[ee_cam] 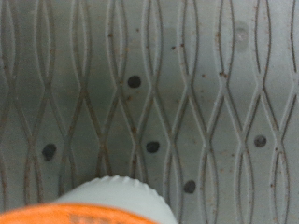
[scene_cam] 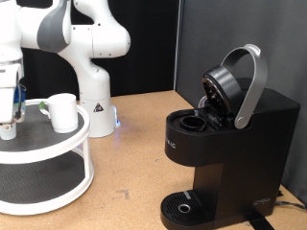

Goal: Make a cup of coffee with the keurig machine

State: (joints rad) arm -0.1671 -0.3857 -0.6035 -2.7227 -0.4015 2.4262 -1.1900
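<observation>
1. We see the gripper low over the top tier of a white two-tier round stand at the exterior view's left; the arm's own white links rise directly above it.
2. The cup stands on the same tier, just to the right of the gripper; a narrow gap of dark mat separates them.
3. In the wrist view a white rounded object with an orange band fills the near edge; past it only patterned mat shows.
4. The tabletop lies bare between the stand and the keurig machine.
5. The machine's lid is raised; its grey handle arches over the open chamber.
</observation>
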